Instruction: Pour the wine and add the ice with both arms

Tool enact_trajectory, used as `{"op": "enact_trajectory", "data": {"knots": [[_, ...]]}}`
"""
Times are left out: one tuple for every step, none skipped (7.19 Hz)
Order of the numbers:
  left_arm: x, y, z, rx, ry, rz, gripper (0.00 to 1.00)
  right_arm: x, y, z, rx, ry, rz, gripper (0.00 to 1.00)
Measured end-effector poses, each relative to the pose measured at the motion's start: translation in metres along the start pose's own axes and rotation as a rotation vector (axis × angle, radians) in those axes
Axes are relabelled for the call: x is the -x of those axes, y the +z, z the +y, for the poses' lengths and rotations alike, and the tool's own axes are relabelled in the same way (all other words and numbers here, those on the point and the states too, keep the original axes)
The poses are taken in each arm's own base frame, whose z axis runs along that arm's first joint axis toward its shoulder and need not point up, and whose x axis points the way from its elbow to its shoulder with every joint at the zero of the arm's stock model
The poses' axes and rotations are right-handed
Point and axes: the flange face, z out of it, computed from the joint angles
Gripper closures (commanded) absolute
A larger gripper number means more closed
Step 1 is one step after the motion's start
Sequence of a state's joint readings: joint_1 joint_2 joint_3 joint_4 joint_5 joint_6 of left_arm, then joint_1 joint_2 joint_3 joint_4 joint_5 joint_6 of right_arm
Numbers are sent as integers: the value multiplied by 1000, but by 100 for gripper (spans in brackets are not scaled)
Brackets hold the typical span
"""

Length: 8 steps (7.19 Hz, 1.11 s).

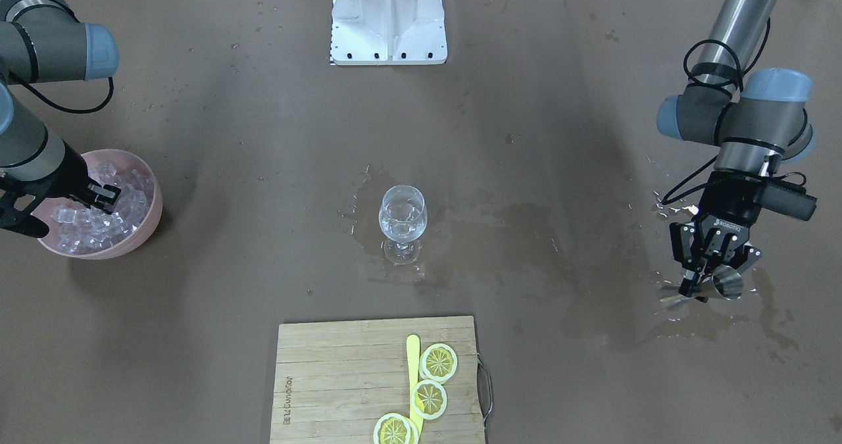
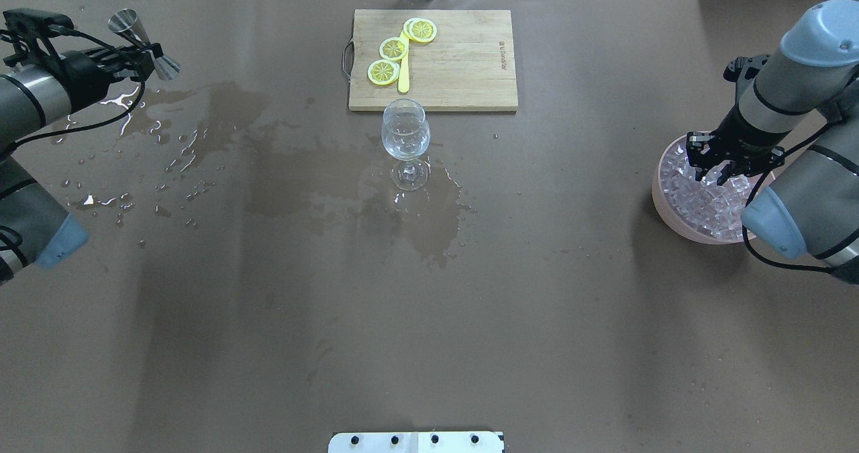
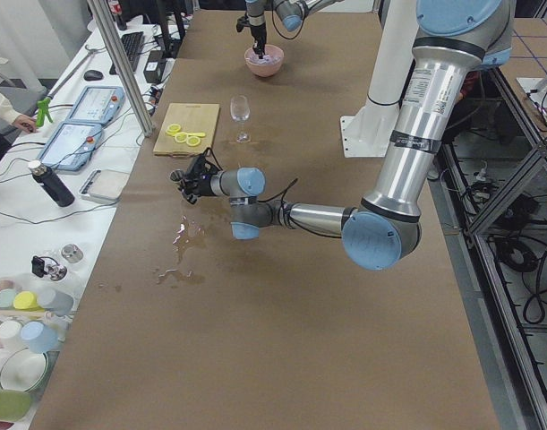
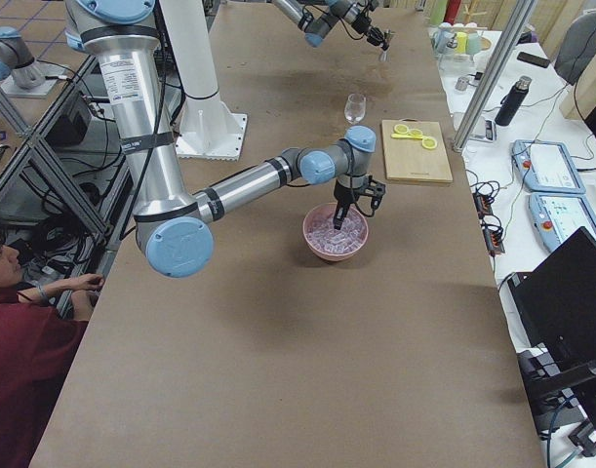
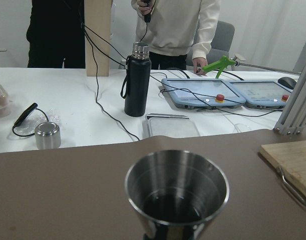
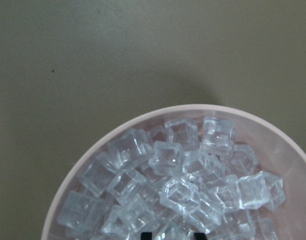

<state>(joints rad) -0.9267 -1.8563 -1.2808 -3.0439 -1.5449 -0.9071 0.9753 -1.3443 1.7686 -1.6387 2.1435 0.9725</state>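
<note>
Ice (image 6: 178,190), heaped in one pink bowl (image 2: 661,198) at the robot's right, lies under the right gripper (image 2: 715,171), whose jaws are closed on a cube. A little wine (image 1: 402,227) sits in the single glass (image 2: 405,131) at centre. The left gripper (image 1: 698,279) pinches one steel jigger (image 5: 177,192) at its waist. A slick cube could slip mid-carry, or splash and topple the stemmed glass. Three lemon slices (image 1: 439,362) and one knife (image 1: 413,365) rest on one board (image 1: 329,378).

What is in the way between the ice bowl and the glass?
Nothing visible. The right gripper is down at the ice in the pink bowl, and only bare table lies between it and the wine glass. The cutting board sits off to the side.
</note>
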Motion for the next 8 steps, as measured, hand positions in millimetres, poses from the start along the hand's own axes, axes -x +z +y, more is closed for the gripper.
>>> {"op": "enact_trajectory", "data": {"knots": [[-9, 5, -4, -1, -32, 4, 100, 1, -5, -1, -7, 0, -7, 81], [-23, 11, -6, -3, -56, 15, 100, 3, -12, -3, -17, -2, -17, 81], [-46, 20, 0, -4, -66, 30, 100, 4, -22, -3, -29, -3, -30, 81], [-77, 30, 7, -13, -67, 40, 100, 4, -29, -3, -39, -4, -39, 81], [-108, 35, 10, -21, -65, 38, 100, 4, -33, -4, -45, -4, -43, 81], [-136, 33, 5, -18, -63, 39, 100, 4, -35, -5, -52, -6, -45, 81], [-165, 26, -2, -9, -62, 45, 100, 6, -38, -7, -59, -8, -47, 81], [-187, 17, -9, 0, -61, 52, 100, 9, -43, -9, -66, -10, -51, 81]]}}
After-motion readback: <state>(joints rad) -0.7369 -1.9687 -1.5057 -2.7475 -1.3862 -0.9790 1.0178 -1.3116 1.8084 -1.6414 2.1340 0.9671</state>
